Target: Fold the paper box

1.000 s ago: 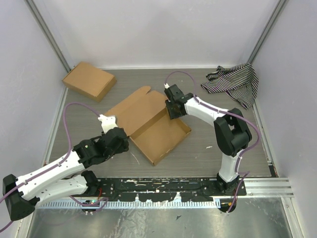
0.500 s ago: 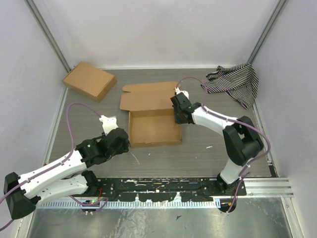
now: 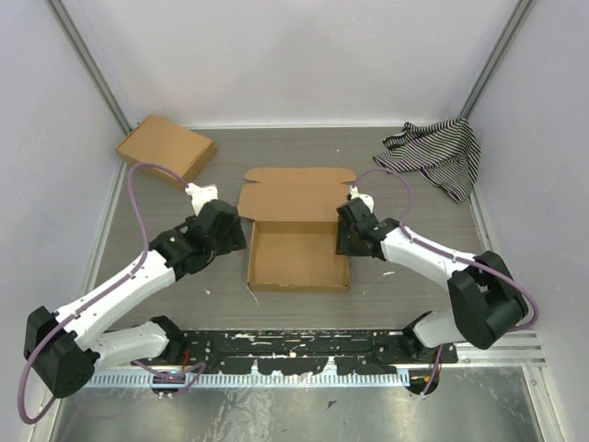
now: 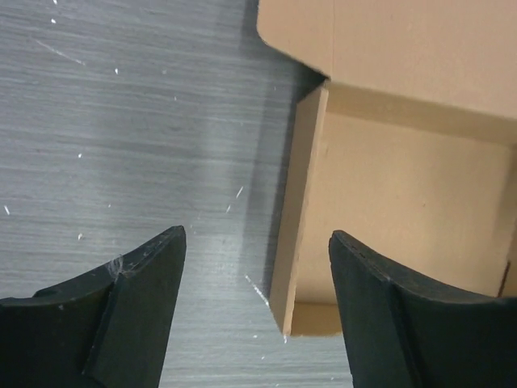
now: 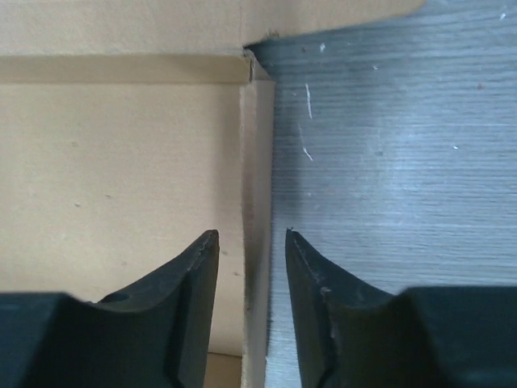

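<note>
Item: plain brown corrugated-cardboard paper box [image 3: 296, 258], tray formed.
My right claw [image 5: 252, 242]: open around its right wall [image 5: 257, 162].
My left claw [image 4: 252, 242]: spread, left wall [image 4: 297, 210] below its gap.

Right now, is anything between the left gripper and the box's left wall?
Nothing visible. The left gripper is open, and the left wall of the box lines up with the gap between its fingers. Only bare table shows beside that wall.
</note>
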Motion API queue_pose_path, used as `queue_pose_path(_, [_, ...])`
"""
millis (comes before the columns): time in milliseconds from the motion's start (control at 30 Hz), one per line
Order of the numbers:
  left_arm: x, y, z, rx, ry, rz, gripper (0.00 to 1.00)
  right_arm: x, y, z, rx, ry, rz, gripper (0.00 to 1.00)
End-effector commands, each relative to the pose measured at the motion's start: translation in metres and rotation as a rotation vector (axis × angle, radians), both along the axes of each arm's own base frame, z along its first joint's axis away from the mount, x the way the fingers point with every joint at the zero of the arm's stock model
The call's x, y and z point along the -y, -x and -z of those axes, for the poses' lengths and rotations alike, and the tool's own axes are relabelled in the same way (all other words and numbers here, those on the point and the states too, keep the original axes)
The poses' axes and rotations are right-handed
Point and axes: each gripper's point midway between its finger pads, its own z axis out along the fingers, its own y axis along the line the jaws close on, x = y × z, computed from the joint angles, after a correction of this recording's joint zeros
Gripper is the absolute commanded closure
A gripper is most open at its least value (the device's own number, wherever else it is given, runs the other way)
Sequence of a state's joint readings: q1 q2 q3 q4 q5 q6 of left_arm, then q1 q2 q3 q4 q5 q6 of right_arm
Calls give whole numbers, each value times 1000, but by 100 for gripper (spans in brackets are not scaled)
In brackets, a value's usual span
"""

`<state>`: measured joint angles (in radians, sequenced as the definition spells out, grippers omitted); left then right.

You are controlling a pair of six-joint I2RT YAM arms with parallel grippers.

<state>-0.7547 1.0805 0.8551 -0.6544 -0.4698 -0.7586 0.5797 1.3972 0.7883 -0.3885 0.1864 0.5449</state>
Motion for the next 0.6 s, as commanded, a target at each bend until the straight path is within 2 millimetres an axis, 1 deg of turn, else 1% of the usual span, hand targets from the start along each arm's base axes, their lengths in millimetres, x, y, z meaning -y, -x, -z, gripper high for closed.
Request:
queue_pose_path(0, [7, -26, -25, 69, 144, 26, 20, 6, 4, -15, 27, 2, 12, 46])
queue_pose_path(67, [1, -37, -28, 65, 193, 13, 18, 15, -4, -28, 78, 39, 46, 31])
queue_pose_path(200, [-6, -56, -20, 11, 272, 1, 17, 26, -24, -62, 168, 60, 85, 13])
queue_pose_path(233, [-6, -61, -17, -7, 299, 2, 17, 28, -33, -74, 192, 52, 97, 10])
queue_pose_path(300, [-5, -70, -9, -41, 351, 5, 18, 34, -48, -88, 219, 52, 117, 7])
queue_pose_path(367, [-3, -79, 0, -65, 373, 8, 19, 39, -63, -95, 221, 36, 126, 4])
queue_pose_path(400, [-4, -83, -1, -57, 373, 7, 19, 43, -72, -98, 219, 14, 129, 3])
queue_pose_path(433, [-4, -88, 8, -74, 369, 2, 19, 44, -79, -96, 202, -23, 117, 3])
queue_pose_path(567, [-2, -106, 14, -89, 382, -2, 19, 52, -107, -87, 154, -176, 104, 4])
